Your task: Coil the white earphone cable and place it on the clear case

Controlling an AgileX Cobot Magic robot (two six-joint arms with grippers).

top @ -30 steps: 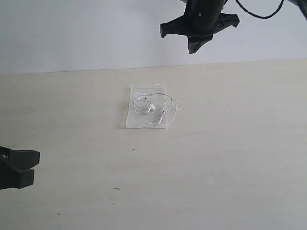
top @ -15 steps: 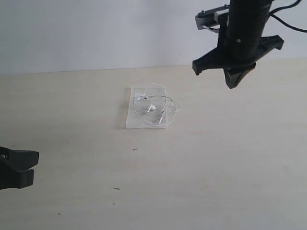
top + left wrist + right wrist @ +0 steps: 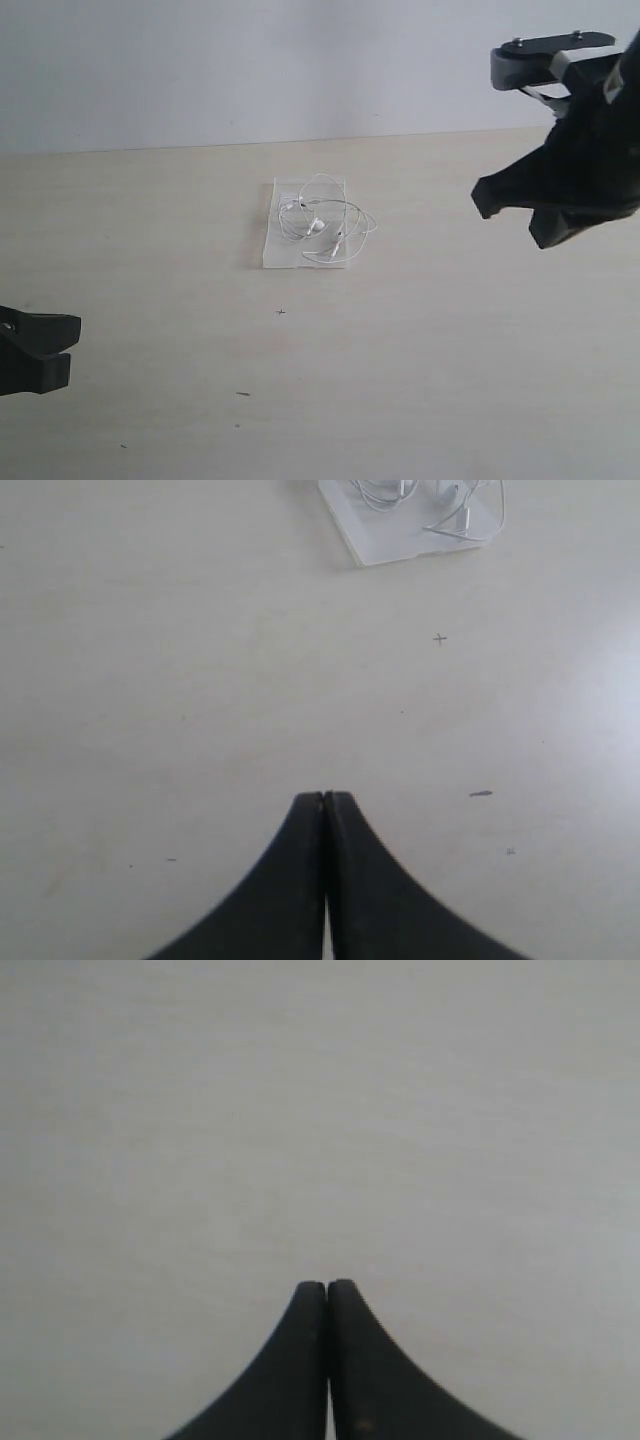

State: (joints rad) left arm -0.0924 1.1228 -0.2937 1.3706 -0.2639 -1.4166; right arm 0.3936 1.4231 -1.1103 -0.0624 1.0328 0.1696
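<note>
The white earphone cable (image 3: 322,220) lies in loose loops on the clear case (image 3: 287,255) in the middle of the table, one loop hanging over the case's right edge. The left wrist view shows a corner of the case (image 3: 392,546) with cable (image 3: 462,520) on it, far ahead of the fingertips. My left gripper (image 3: 70,345) is shut and empty at the lower left, far from the case. My right gripper (image 3: 518,222) hangs above the table at the right, shut and empty; in its wrist view (image 3: 327,1285) only bare table shows.
The pale wooden table (image 3: 420,380) bears a few tiny dark specks (image 3: 281,311) in front of the case. A plain white wall (image 3: 200,60) runs along the table's far edge.
My right arm has swung from above the back of the table to the right and downward, away from the case. The left gripper, cable and case have stayed put.
</note>
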